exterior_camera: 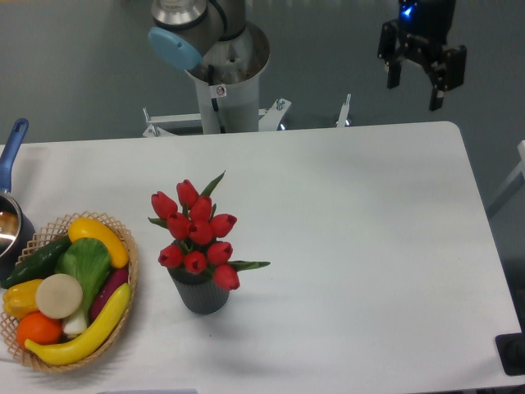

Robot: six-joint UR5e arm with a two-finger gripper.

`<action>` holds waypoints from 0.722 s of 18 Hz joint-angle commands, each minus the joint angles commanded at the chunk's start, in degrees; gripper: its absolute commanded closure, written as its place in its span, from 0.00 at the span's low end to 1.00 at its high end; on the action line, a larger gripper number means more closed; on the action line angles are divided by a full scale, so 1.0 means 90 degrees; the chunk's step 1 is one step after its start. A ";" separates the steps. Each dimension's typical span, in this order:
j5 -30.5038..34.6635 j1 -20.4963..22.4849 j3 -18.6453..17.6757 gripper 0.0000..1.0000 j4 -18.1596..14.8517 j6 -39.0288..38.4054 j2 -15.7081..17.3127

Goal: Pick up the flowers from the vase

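The flowers (197,231), a bunch of red tulip buds with green leaves, stand upright in the vase (199,292), a small dark grey cylinder left of the table's middle. Their stems are hidden inside the vase. My gripper (415,93) hangs high at the back right, over the table's far edge, far from the flowers. Its two black fingers are spread apart and nothing is between them.
A wicker basket (123,305) with fruit and vegetables sits at the left front, close to the vase. A blue-handled pot (11,215) stands at the left edge. The arm's base (221,86) rises behind the table's far edge.
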 joint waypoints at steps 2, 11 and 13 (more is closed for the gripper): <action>0.0000 -0.0010 0.0000 0.00 0.0000 -0.0010 -0.0010; -0.0408 -0.0039 -0.0127 0.00 -0.0010 -0.0857 0.0000; -0.0585 -0.0039 -0.0234 0.00 0.0000 -0.1384 0.0029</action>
